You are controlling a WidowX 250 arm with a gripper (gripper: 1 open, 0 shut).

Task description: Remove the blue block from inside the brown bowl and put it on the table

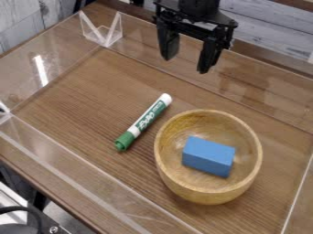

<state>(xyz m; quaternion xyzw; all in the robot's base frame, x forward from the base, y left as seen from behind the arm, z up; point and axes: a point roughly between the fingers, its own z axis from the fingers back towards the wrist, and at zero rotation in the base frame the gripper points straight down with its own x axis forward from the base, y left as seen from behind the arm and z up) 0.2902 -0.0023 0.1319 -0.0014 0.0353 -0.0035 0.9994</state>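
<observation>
On the table [86, 87] nothing is done yet: the gripper [186, 50] hangs with its jaws apart and empty, and below, nearer the camera, the block [208, 155] lies in the bowl [171, 175].

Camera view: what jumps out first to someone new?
The blue block lying inside the brown bowl at lower right. Just left of the bowl, apart from it, a green-and-white marker lies diagonally on the table. The black gripper hangs open at top centre, above and behind both.
</observation>
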